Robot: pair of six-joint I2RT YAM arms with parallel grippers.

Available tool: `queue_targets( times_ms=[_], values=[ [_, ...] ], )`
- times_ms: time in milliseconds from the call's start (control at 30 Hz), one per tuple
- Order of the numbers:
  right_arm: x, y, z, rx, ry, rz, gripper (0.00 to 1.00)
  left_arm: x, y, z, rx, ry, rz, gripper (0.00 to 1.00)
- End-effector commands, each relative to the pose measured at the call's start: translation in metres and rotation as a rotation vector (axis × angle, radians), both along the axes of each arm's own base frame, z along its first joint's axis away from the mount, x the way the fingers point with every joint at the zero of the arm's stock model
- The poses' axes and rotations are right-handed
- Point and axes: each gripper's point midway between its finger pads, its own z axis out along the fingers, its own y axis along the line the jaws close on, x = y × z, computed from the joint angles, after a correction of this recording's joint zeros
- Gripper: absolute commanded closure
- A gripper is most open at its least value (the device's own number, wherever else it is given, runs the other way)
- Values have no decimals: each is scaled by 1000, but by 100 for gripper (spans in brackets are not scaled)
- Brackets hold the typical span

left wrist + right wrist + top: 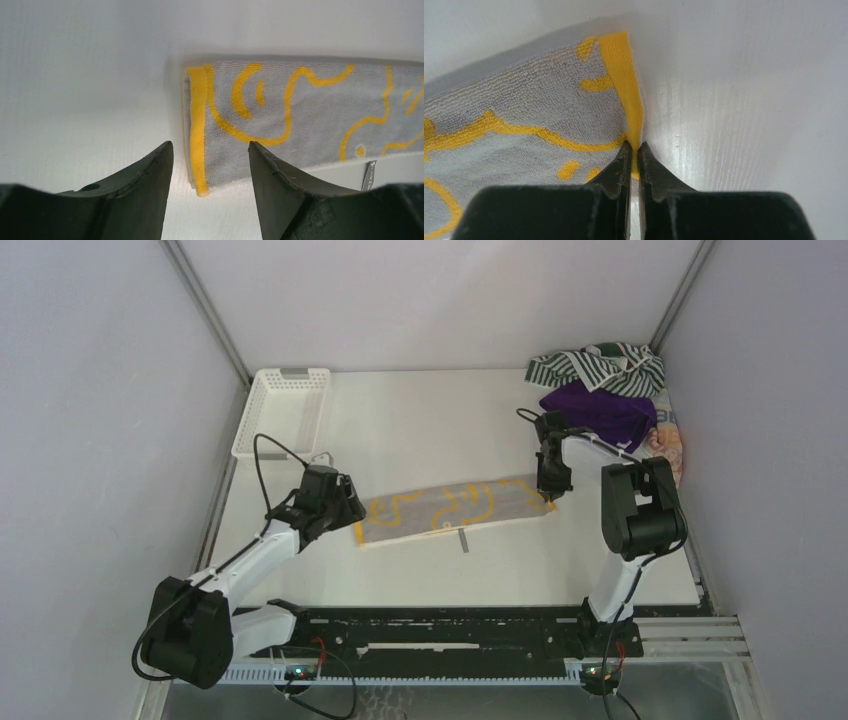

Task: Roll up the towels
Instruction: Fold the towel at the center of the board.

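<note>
Your grey-and-yellow terry towel (450, 508) lies folded into 1 long strip across the middle of the white table (420, 420), slanting from lower left to upper right in the top view. A small grey label tag (462, 540) sticks out from its near long edge.

Your left gripper (352, 512) is at the strip's left end with its jaws standing apart. In the left wrist view the towel's yellow-hemmed end (197, 125) shows in the gap between the 2 dark fingers (145, 175). You cannot tell from these views whether either finger touches the cloth.

Your right gripper (553, 492) is at the strip's right end. In the right wrist view its jaws are pressed together on the yellow hem (626, 85), pinching that edge at the near corner, with nothing but a sliver of yellow cloth between the tips.

In the far right corner of the table, 3 more towels sit in a loose heap: a green-and-white striped towel (595, 365) at the back, a solid purple towel (600, 412) in front of it, and an orange and beige patterned towel (668, 445) by the right wall. A white plastic lattice basket (282, 410) stands at the far left edge of the table, well apart from the strip.
</note>
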Motion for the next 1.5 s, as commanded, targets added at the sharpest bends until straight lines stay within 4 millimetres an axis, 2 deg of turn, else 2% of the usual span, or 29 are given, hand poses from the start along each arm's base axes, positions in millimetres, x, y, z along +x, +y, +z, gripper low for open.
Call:
queue_targets(
  times_ms=[0,233,300,433,600,833,1233,1467],
  values=[
    [3,-19,3,-80,-24,-23,100,10,-1,11,-23,-43,15,38],
    [31,-36,59,-93,-190,-71,100,16,-12,17,-70,-50,-2,38],
    [37,-32,76,-72,-233,-56,100,18,-16,19,-85,-55,-8,38],
    [37,-10,95,-10,-277,9,100,22,-25,19,-124,-44,-29,39],
    [30,27,107,107,-295,89,100,24,-32,19,-149,-45,-47,39],
    [15,94,124,268,-315,231,100,23,-34,11,-201,-28,-21,39],
    [-9,194,133,491,-316,396,100,17,-14,5,-256,-46,61,38],
    [-18,239,134,569,-323,431,100,12,-10,-1,-269,-36,82,31]
  ],
)
